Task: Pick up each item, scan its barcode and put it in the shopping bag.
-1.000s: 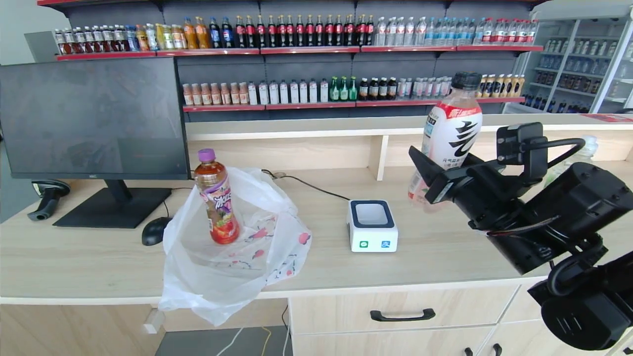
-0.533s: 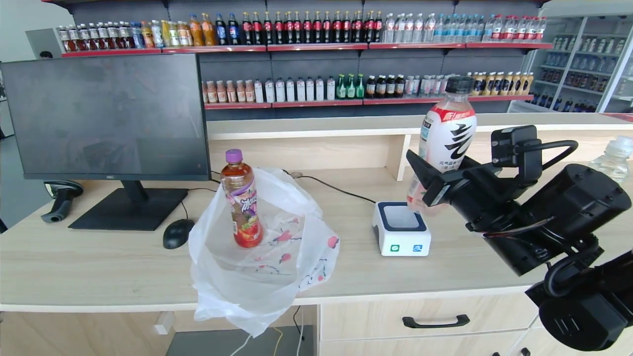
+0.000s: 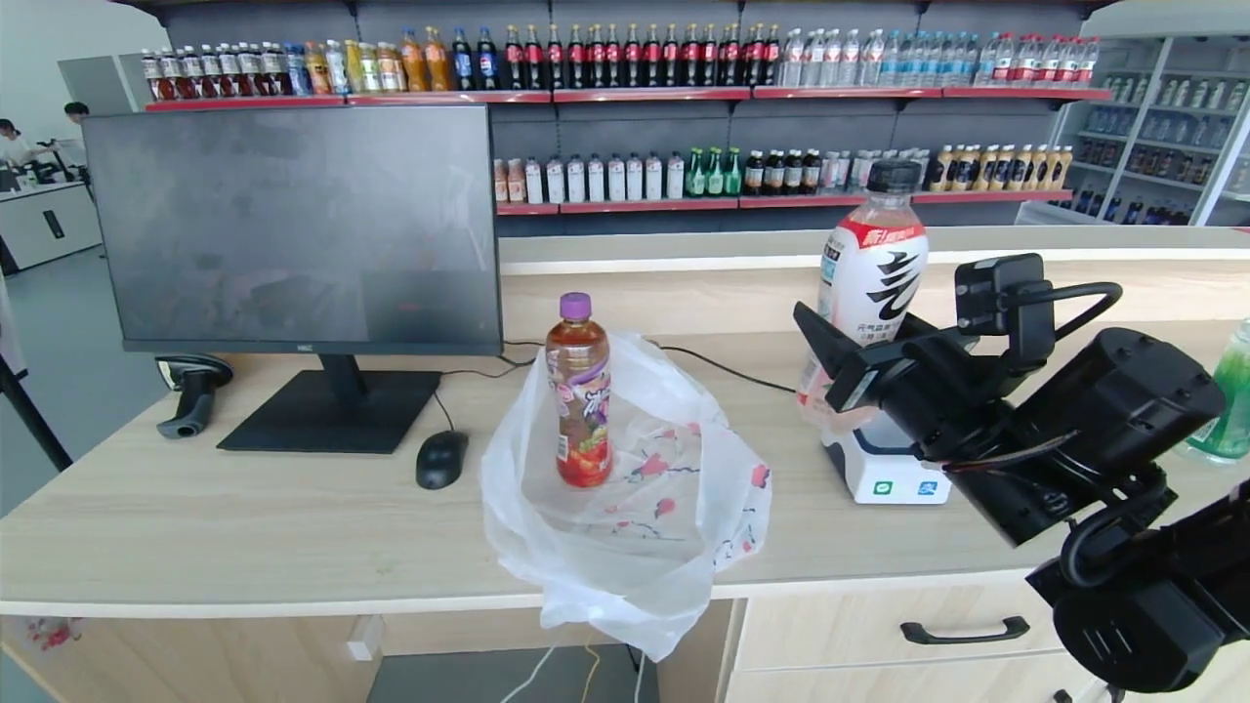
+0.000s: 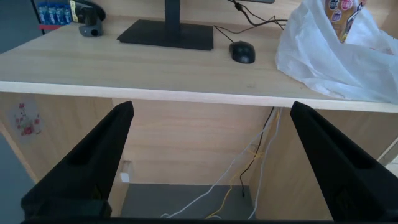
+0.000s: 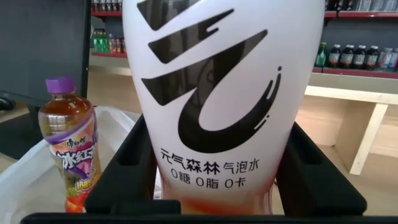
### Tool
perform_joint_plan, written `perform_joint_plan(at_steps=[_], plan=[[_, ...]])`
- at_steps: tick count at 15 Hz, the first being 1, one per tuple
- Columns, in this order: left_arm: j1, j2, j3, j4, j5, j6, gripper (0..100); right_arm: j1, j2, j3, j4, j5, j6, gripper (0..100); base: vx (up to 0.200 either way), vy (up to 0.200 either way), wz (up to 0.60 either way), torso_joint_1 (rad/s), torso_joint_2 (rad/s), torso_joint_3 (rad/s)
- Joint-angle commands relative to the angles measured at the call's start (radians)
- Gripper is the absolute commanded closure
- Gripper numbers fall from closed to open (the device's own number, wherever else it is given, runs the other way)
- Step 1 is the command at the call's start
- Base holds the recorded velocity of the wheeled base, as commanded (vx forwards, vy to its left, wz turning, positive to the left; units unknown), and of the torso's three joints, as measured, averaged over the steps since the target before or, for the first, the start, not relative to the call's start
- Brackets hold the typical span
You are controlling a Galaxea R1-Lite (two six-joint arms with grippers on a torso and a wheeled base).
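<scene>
My right gripper (image 3: 832, 369) is shut on a white drink bottle (image 3: 872, 278) with a black cap, held upright above the counter. The bottle's base hangs over the left edge of the white barcode scanner (image 3: 894, 476), which the arm partly hides. In the right wrist view the white bottle (image 5: 214, 93) sits between the black fingers (image 5: 124, 171). A white plastic shopping bag (image 3: 635, 508) lies open at the counter's front edge, with a purple-capped tea bottle (image 3: 579, 400) standing in it. My left gripper (image 4: 211, 155) is open, low in front of the counter's edge.
A monitor (image 3: 293, 225) stands at the back left, with a mouse (image 3: 441, 459) and a handheld scanner (image 3: 190, 391) near it. A green bottle (image 3: 1226, 405) stands at the far right. Cables run behind the bag. Drawers lie under the counter (image 3: 244, 527).
The head camera has swung to the left, shifting the whole picture right. Against the counter, the held white bottle has gone from right of the scanner to over its left edge.
</scene>
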Motion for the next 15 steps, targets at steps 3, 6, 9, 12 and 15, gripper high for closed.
perform_joint_plan(at_steps=[3,6,9,12,15], plan=[[0.0,0.0,0.0,0.0,0.0,-0.001,0,0.0,0.004,-0.009,-0.001,0.001,0.0,100,0.0,0.0,0.0,0.0,0.0,0.0],[0.0,0.0,0.0,0.0,0.0,-0.001,0,0.0,0.001,-0.017,-0.001,0.001,0.001,100,0.0,0.0,0.6,0.004,0.01,0.001],[0.0,0.0,0.0,0.0,0.0,-0.001,0,-0.001,-0.011,0.005,-0.001,0.0,0.001,100,0.0,0.0,0.4,0.0,0.0,0.003],[0.0,0.0,0.0,0.0,0.0,-0.001,0,-0.004,-0.014,0.025,-0.001,0.001,0.003,100,0.0,0.0,0.0,0.0,0.0,0.0],[0.0,0.0,0.0,0.0,0.0,-0.003,0,-0.004,-0.006,0.037,-0.001,0.001,0.004,100,0.0,0.0,0.0,0.0,0.0,0.0]])
